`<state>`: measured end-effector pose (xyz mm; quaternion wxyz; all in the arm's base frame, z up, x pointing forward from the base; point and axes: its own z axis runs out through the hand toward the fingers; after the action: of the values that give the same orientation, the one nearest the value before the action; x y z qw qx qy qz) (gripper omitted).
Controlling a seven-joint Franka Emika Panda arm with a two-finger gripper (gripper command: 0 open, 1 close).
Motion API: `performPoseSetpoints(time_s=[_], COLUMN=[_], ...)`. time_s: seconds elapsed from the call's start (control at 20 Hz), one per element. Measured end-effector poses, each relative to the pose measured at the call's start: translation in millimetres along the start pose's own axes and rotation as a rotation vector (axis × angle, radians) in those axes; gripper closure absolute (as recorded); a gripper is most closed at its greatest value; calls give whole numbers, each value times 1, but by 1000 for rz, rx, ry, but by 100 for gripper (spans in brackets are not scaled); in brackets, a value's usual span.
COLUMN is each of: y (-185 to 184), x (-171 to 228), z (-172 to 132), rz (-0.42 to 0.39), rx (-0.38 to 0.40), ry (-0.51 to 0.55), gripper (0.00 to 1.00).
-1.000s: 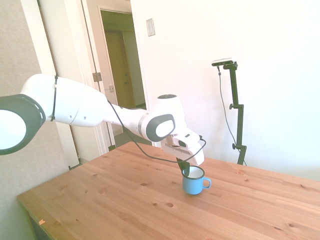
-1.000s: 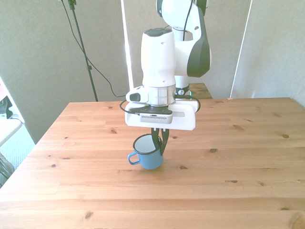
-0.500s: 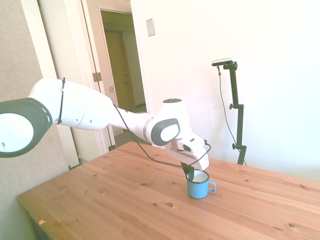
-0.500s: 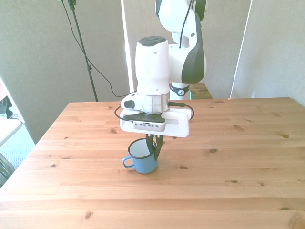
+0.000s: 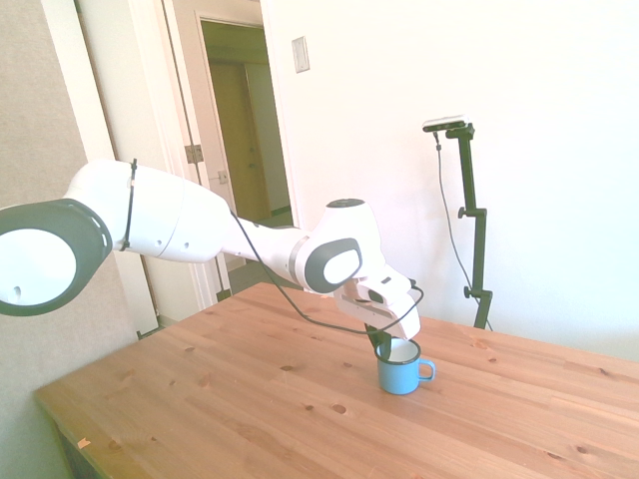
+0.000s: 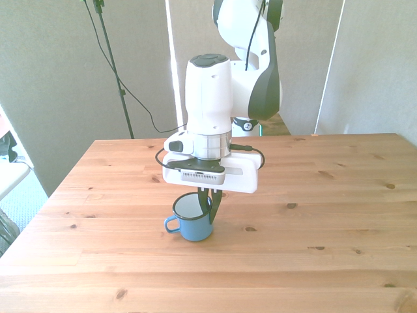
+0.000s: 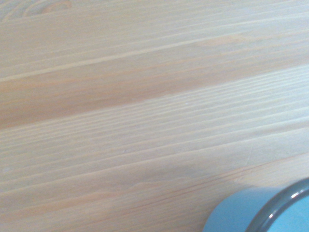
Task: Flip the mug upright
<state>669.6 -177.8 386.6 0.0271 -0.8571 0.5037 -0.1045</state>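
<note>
Mug (image 5: 402,371) first, from the side view: it stands mouth-up on the wooden table (image 5: 230,399), base down, handle pointing away from the arm. The gripper (image 5: 378,344) comes down at a slant with its dark fingers pinched on the rim's near wall — one inside, one outside, as far as I can judge. The flip looks done, so the step in hand is letting go cleanly: part the fingers fully, then lift straight up along the wall so the inner finger does not drag the rim and tip the mug.

Front view: the mug (image 6: 191,220) sits near the table's middle, handle toward the front view's left, the gripper (image 6: 210,203) closed on the rim at the front view's right. Bare wood lies all round and every edge is well apart — plenty of room to rise or back off.

Wrist view: only a blurred arc of blue wall and dark rim (image 7: 260,210) against the planks; it confirms nothing lies just beside the mug.
</note>
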Motion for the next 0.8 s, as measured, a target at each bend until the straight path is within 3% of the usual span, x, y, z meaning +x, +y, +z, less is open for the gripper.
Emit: performPoseSetpoints(time_s=[0.8], y=[-1], x=[-1], z=[1], rz=[-2], rx=[-1], ry=[0], gripper=[0])
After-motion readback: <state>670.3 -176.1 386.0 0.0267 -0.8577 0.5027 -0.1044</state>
